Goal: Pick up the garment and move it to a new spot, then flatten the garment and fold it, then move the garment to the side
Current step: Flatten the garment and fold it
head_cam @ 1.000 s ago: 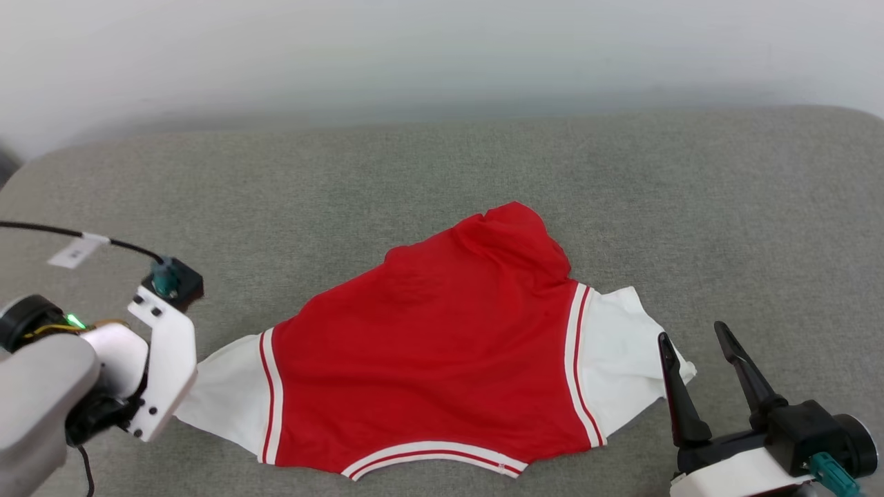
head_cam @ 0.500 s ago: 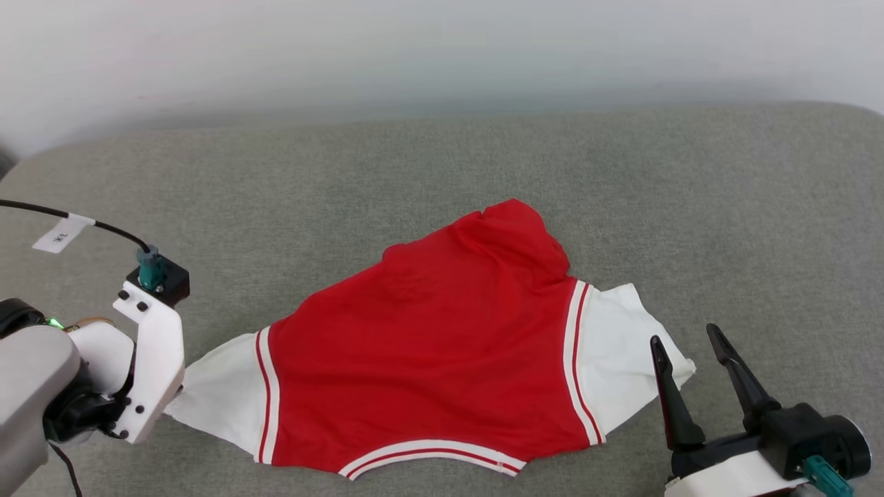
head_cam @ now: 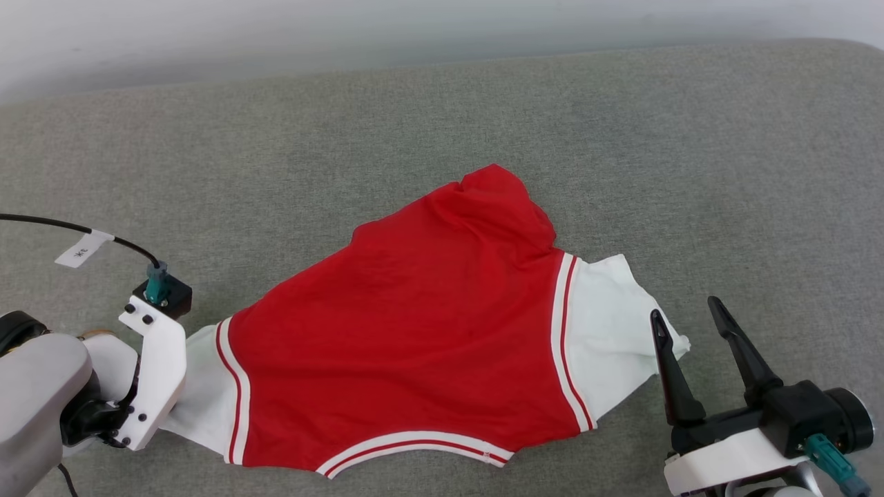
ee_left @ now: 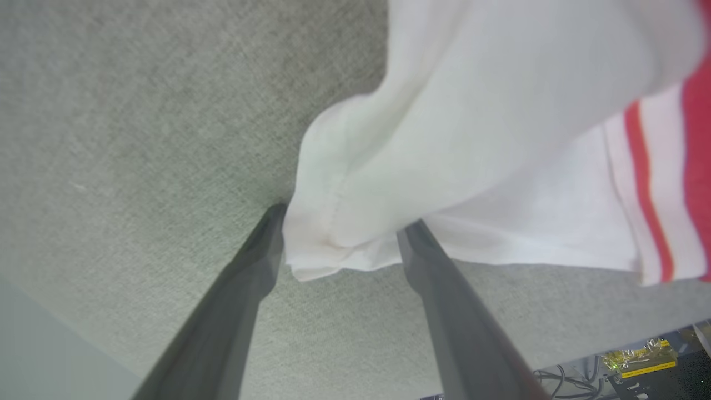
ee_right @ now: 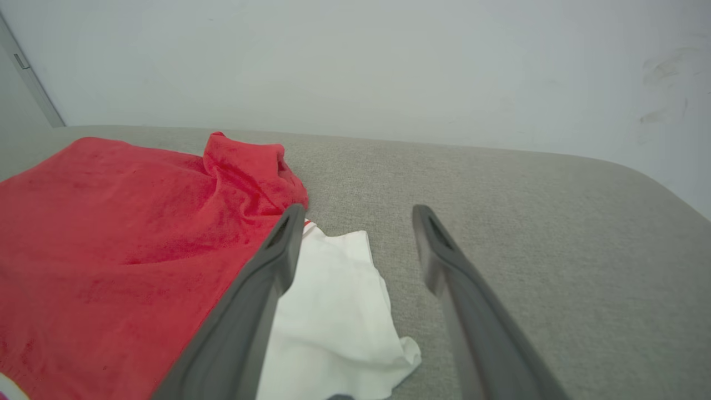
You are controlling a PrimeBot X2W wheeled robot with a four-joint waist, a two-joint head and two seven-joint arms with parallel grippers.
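On the grey fabric surface the garment lies rumpled, red with white sleeves. Left wrist view reveals the left tool spread astride one sleeve tip; right wrist view, the right tool spread beside the other.

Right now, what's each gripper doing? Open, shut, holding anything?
Left gripper: open; the end of a white sleeve of the garment lies between its fingers, not clamped.
Right gripper: open, holding nothing.
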